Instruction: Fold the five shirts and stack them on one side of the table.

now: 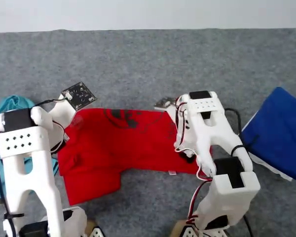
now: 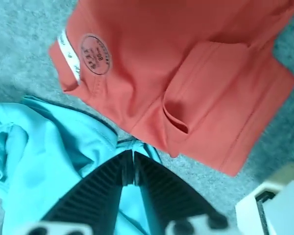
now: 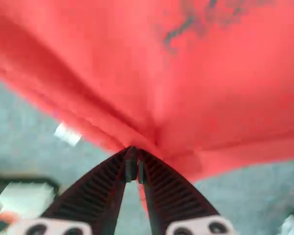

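A red shirt (image 1: 113, 143) lies spread across the middle of the grey felt table, one sleeve folded in at the near left. My right gripper (image 3: 134, 164) is shut on the red shirt (image 3: 196, 73) at its right hem, and the cloth puckers at the fingertips. The right gripper (image 1: 187, 156) sits low over that edge. My left gripper (image 2: 133, 161) is shut with nothing between its fingers. It hangs over a crumpled teal shirt (image 2: 49, 147), just beside the red shirt's (image 2: 186, 58) collar edge.
A folded blue shirt (image 1: 281, 131) rests at the right side on a white piece of cloth (image 1: 266, 165). The teal shirt (image 1: 10, 106) bunches at the left edge under the left arm (image 1: 22, 138). Bare felt (image 1: 148, 59) stretches behind the red shirt.
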You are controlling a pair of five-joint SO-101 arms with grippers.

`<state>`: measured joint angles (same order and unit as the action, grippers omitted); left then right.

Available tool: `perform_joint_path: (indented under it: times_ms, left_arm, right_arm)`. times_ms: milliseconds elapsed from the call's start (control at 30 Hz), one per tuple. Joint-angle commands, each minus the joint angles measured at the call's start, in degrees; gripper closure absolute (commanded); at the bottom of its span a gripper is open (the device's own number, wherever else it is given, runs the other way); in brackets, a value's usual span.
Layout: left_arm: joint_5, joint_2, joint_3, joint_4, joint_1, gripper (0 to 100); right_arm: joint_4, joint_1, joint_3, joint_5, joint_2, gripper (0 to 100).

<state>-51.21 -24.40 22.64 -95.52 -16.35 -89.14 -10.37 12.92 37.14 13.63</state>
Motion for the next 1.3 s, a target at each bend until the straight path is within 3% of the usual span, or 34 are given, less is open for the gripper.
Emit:
perform_joint_path:
  times_ms: [0,167,433,767,1033,1167,1267]
  left_arm:
    - [0.3,-1.7,0.4,0.9,0.4,99]
    - [0.3,-1.7,0.7,0.9,0.4,99]
    - [0.2,-1.7,0.4,0.9,0.3,99]
    - [0.1,-1.7,0.7,3.9,-4.7,99]
    - [0.2,-1.7,0.3,3.5,-5.0,99]
    - [0.2,-1.2,2.8,3.5,-4.7,99]
    - [0.4,-1.2,8.7,12.2,-4.7,99]
  right_arm:
    - [-6.4,2.2,-4.2,-0.5,-3.0,98.8]
    - [-7.8,2.2,-5.3,-0.5,-7.1,98.8]
    - [5.4,-1.4,-3.9,-4.7,-3.8,98.8]
    - [-2.9,-1.2,3.3,-5.0,1.2,98.8]
    - [-2.0,-1.2,-11.5,-7.6,1.8,98.8]
    - [6.0,1.0,-13.0,-7.6,4.1,98.8]
    - [14.5,5.1,-13.2,-7.6,8.9,98.8]
